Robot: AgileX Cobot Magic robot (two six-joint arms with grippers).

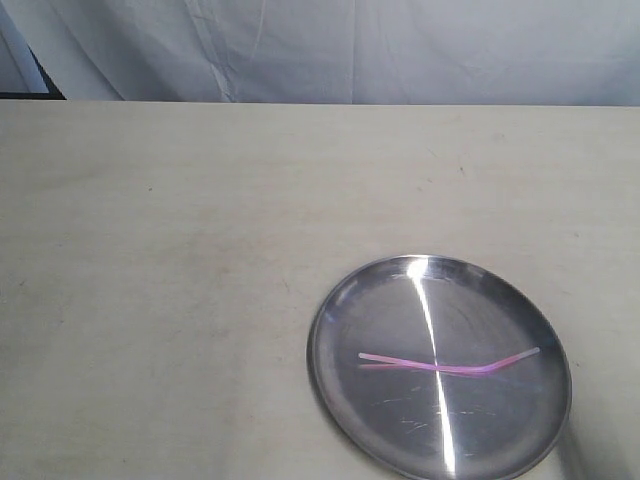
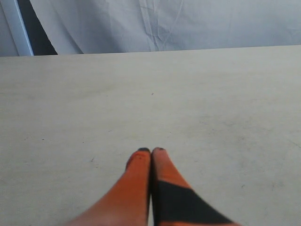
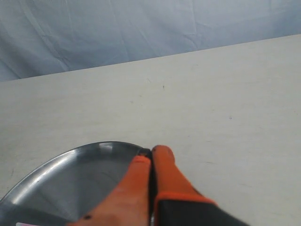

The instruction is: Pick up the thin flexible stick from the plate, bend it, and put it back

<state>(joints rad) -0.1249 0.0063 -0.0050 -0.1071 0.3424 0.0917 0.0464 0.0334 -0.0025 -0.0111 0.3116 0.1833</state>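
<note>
Both grippers are pinching fully closed and holding nothing. The orange-and-black left gripper [image 2: 151, 149] is hovering over the pale, matte beige table [image 1: 180, 250], well apart from the round shiny silver metal plate [image 1: 400, 300]. The matching right gripper [image 3: 153, 149] is hanging just short of the plate.

The thin pink translucent plastic stick [image 1: 440, 366] is lying across the middle of the plate, well inside the rim. It's showing a shallow kink toward one end, not a straight line, so I honestly can't tell if the bend is done or if the pickup isn't started yet. If it's the pickup, I'm guessing the right gripper is needing to open up and drop in over the plate's middle. That's fiddly, since the stick is skinny and lying flat on slick, scratched metal that's throwing a bright glare streak.
</note>
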